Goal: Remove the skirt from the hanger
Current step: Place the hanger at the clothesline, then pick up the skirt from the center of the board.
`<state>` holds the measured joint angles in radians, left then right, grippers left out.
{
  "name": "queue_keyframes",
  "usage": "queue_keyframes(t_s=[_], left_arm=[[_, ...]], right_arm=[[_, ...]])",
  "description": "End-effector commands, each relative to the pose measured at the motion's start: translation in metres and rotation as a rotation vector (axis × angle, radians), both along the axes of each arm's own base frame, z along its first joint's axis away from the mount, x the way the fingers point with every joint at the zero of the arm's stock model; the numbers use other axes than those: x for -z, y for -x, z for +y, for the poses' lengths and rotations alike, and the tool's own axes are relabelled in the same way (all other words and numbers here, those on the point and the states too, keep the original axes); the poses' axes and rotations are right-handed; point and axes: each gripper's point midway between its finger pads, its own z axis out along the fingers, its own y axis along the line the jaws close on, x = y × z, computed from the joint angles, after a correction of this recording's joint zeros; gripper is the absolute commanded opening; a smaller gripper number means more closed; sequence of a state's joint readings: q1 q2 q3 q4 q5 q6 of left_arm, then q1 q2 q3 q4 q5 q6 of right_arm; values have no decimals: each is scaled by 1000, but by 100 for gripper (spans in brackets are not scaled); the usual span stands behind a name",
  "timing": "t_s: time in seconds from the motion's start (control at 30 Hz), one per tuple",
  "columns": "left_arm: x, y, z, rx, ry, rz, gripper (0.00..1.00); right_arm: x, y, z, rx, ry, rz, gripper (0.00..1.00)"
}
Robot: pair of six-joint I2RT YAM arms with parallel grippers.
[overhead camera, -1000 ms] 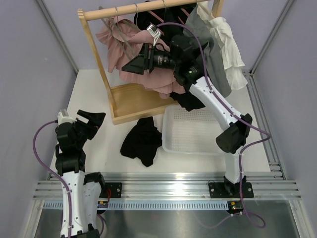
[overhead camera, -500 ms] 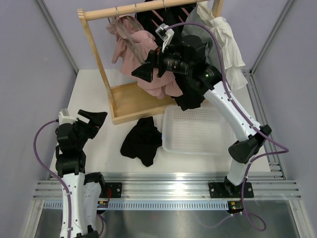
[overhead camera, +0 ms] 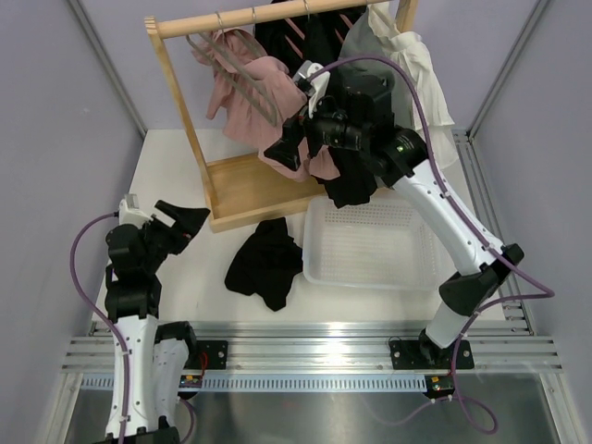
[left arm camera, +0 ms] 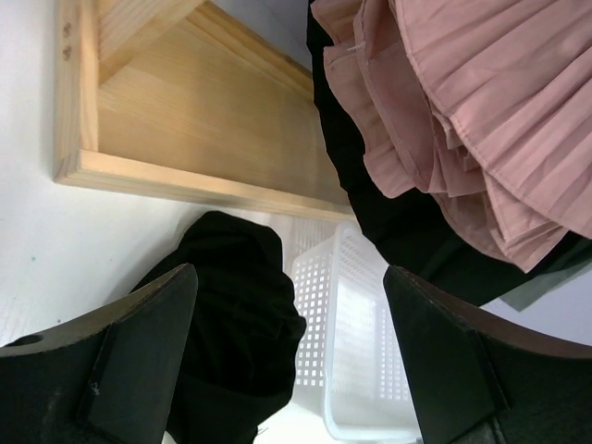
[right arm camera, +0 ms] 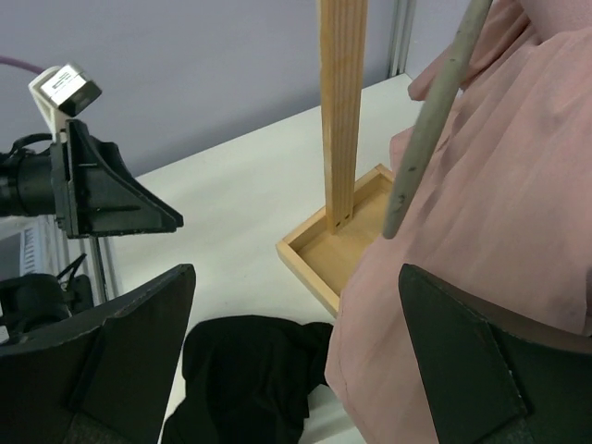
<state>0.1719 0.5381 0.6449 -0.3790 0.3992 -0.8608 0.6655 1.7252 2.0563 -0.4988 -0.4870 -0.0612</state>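
Pink pleated skirt (overhead camera: 277, 79), on its hanger (overhead camera: 248, 78) under the rail (overhead camera: 240, 18), hangs lengthwise downward just beside your right claw (overhead camera: 283, 150), spread apart and empty; your left claw (overhead camera: 180, 220), likewise apart, sits well off.

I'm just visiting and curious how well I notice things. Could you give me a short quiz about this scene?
1. True or false: the pink skirt hangs on the wooden rack.
2. The black cloth lies: A) on the rack's base; B) on the table beside the white basket; C) in a pincer.
3. Which arm's pincer is raised next to the skirt?
Key: 1 true; 2 B; 3 the right pincer, open.
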Motion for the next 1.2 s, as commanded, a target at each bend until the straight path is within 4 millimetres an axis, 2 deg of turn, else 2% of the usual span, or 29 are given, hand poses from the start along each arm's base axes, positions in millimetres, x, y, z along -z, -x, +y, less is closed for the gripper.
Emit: queue_keyframes(t_s=[0.0,0.2,0.23,0.27,0.3,0.33,0.37,0.43,0.47,0.5,0.57,0.6,0.67,0.7,0.77,0.8,0.87,0.97,1.1,1.17], left_arm=[[-21,-3,-17,128,-31,-87,87],[-5,-3,-52,290,-78,-48,87],[0,0,-67,336,-100,-33,87],[12,1,-74,363,-129,13,87],[16,1,-80,380,-152,32,87],[25,4,-89,396,-197,62,87],[46,7,-92,411,-248,146,86],[63,9,-92,385,-364,212,86],[81,14,-89,387,-415,287,86],[89,15,-88,382,-450,309,86],[110,17,-87,390,-525,370,86],[118,18,-89,405,-539,396,86],[128,19,-100,443,-588,418,86],[141,22,-110,480,-622,447,86],[145,15,-124,503,-620,428,86],[155,16,-130,523,-630,447,86],[161,9,-135,517,-631,439,86],[186,6,-136,517,-656,481,85],[221,8,-131,497,-672,553,68],[232,11,-130,494,-665,563,54]], right_arm=[[-33,25,-23,-9,8,-151,99],[-26,57,-40,-78,60,-183,99],[-18,60,-43,-98,90,-203,99],[-16,71,-50,-118,107,-206,99],[-12,85,-51,-202,123,-249,99],[4,96,-53,-263,148,-239,100],[10,115,-65,-316,168,-233,99],[45,152,-75,-499,215,-217,100],[47,165,-83,-528,216,-236,100],[65,173,-87,-572,236,-233,99],[79,184,-98,-579,265,-215,99],[94,182,-104,-571,295,-199,99],[102,182,-115,-541,307,-191,99],[113,178,-121,-515,319,-161,100],[115,177,-131,-479,310,-157,99],[123,172,-138,-446,309,-130,100],[120,174,-145,-422,285,-133,99],[122,169,-158,-360,266,-126,100],[124,165,-170,-311,231,-105,99],[123,163,-176,-284,211,-101,100]])
